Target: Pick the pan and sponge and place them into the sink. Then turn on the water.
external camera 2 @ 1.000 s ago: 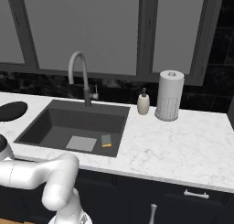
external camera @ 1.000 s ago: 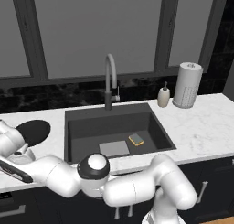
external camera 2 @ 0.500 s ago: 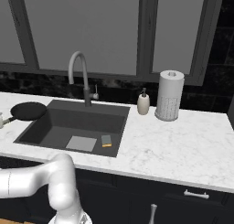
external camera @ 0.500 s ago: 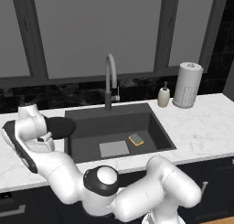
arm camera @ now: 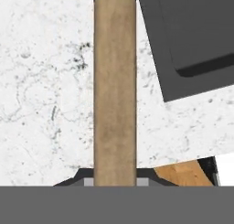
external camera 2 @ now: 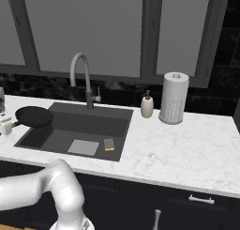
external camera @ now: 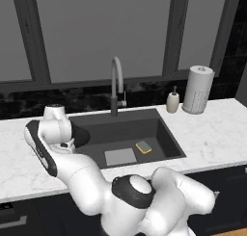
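Observation:
My gripper [arm camera: 114, 179] is shut on the light wooden handle [arm camera: 114, 90] of the pan. The round black pan [external camera 2: 34, 116] hangs over the left rim of the sink [external camera 2: 119, 126], with the gripper [external camera 2: 5, 126] at the picture's left edge. In the left base view the pan [external camera: 81, 135] peeks out from behind my white forearm. The yellow sponge [external camera: 143, 147] [external camera 2: 109, 144] lies on the bottom of the sink [external camera: 166, 134], right of the pale drain plate [external camera: 120, 156]. The arched faucet [external camera: 116, 85] [external camera 2: 84, 79] stands behind the basin; no water runs.
A soap dispenser [external camera 2: 147, 106] and a paper towel roll [external camera 2: 173, 97] stand on the marble counter [external camera 2: 178, 144] right of the sink. My own arm curls over the counter left of the basin. Dark windows line the back wall.
The arm has swung right, carrying the pan from the counter at far left to over the sink's left rim. The sponge has stayed put.

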